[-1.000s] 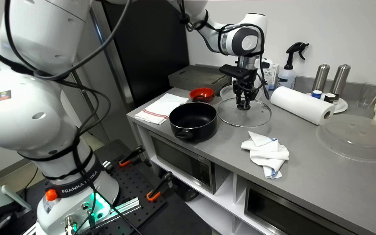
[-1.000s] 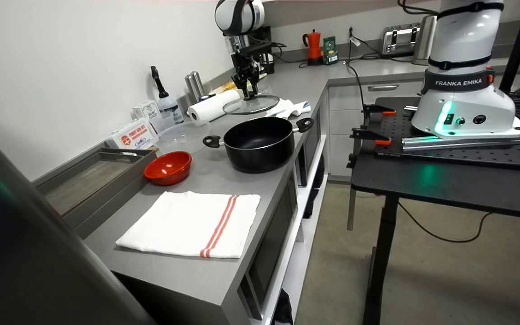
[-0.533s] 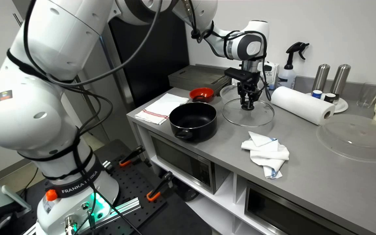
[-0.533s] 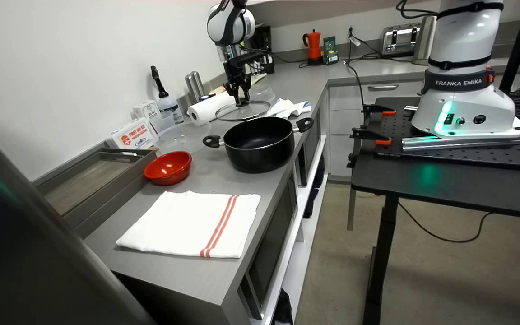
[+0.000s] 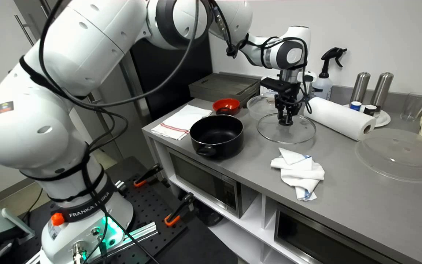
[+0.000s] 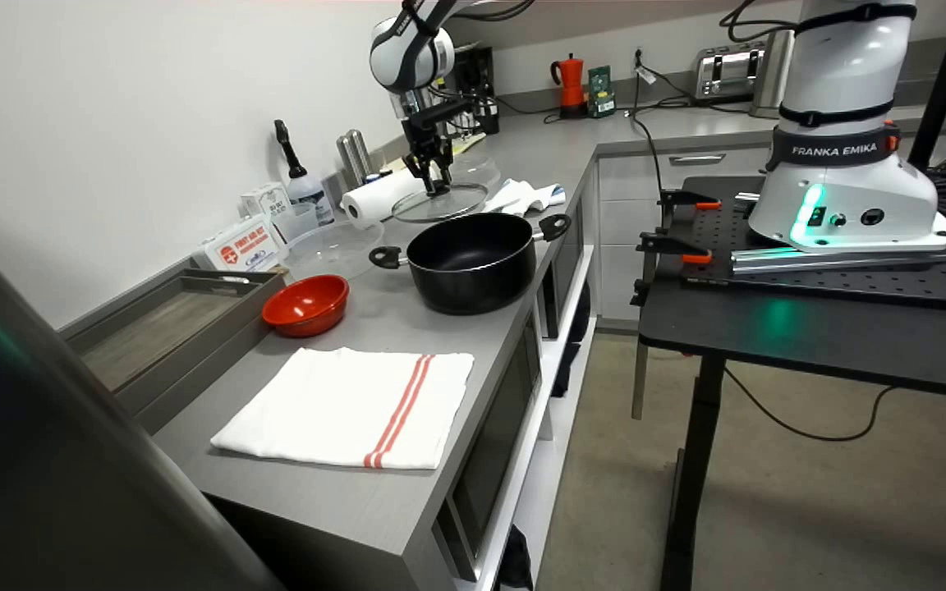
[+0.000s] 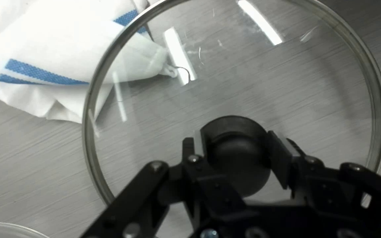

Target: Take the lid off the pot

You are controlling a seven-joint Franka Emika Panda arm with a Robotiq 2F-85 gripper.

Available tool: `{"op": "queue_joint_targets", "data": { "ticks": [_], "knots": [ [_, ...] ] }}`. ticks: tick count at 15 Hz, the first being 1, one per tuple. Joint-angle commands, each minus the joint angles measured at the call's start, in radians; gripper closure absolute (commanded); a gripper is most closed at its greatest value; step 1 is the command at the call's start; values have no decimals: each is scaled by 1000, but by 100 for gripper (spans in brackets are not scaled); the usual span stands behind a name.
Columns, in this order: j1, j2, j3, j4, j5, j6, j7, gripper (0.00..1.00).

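The round clear glass lid (image 5: 269,132) is beside the pot in both exterior views (image 6: 463,202), roughly level, above the counter and not touching it. The squat black pot (image 5: 217,134) stands uncovered near the counter's front edge, also in an exterior view (image 6: 473,275). My gripper (image 5: 286,118) points down over the lid's middle. In the wrist view my gripper (image 7: 235,145) has its fingers on both sides of the dark knob, closed on it. The glass lid (image 7: 243,86) spreads beneath, its near rim hidden by the fingers.
A crumpled white cloth (image 5: 299,172) lies in front of the lid. A paper towel roll (image 5: 339,117) lies to its right and a clear bowl (image 5: 260,106) behind it. A red bowl (image 5: 226,105), folded towel (image 5: 181,121) and larger clear dish (image 5: 399,156) are farther off.
My gripper and the lid have moved together away from the pot and slightly down toward the counter. The pot and the other objects have not moved.
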Motion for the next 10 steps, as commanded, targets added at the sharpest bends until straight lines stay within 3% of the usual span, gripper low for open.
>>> {"op": "queue_joint_targets", "data": {
  "ticks": [1, 10],
  "knots": [
    [-2, 103, -17, 186, -4, -94, 38, 76],
    [-30, 262, -5, 429, 12, -151, 74, 76]
  ]
}}
